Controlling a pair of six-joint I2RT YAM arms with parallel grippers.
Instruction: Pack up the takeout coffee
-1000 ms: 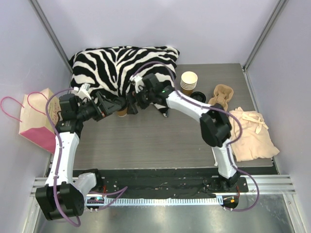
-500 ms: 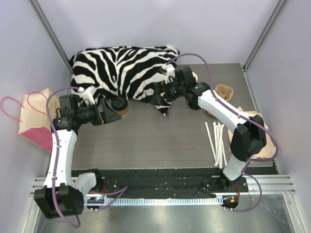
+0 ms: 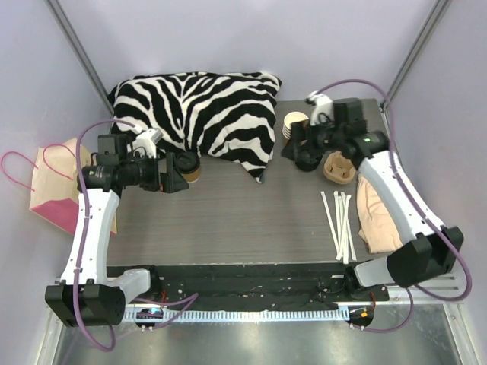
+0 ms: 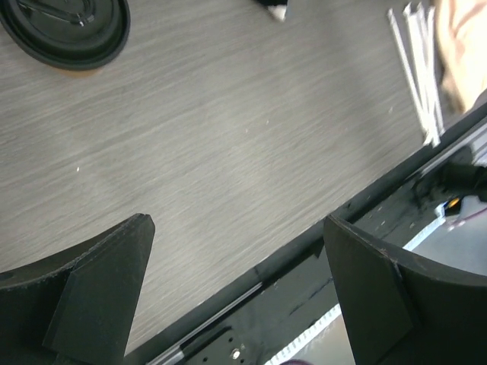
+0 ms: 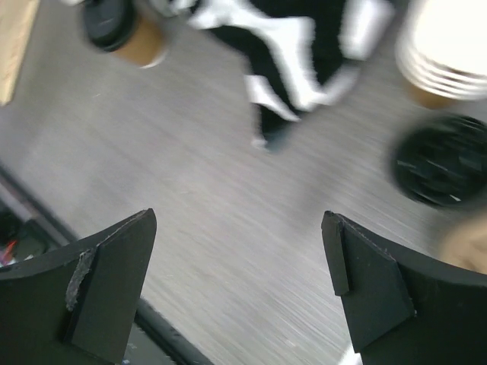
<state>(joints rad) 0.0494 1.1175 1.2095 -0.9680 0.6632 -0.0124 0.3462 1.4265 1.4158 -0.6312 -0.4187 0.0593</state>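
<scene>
The takeout coffee [image 3: 189,166], a brown paper cup with a black lid, stands upright at the front edge of the zebra cloth [image 3: 199,112]. My left gripper [image 3: 173,177] hangs just left of it, open and empty. In the left wrist view its black lid [image 4: 66,29] shows at the top left, well clear of the open gripper [image 4: 237,251]. My right gripper [image 3: 299,149] is far to the right by the lidless cup stack [image 3: 295,126], open and empty. The blurred right wrist view has the coffee [image 5: 125,32] at the top left, beyond the open gripper [image 5: 240,251].
A kraft and pink paper bag [image 3: 52,187] stands off the table's left edge. Loose black lids [image 3: 309,160] lie in front of the cup stack, beside a brown cup carrier [image 3: 341,168]. White straws [image 3: 338,222] and a beige cloth [image 3: 384,217] lie at the right.
My right arm has swung away from the coffee to the back right by the cup stack, uncovering the straws. My left gripper has backed off slightly to the front. The coffee stays put.
</scene>
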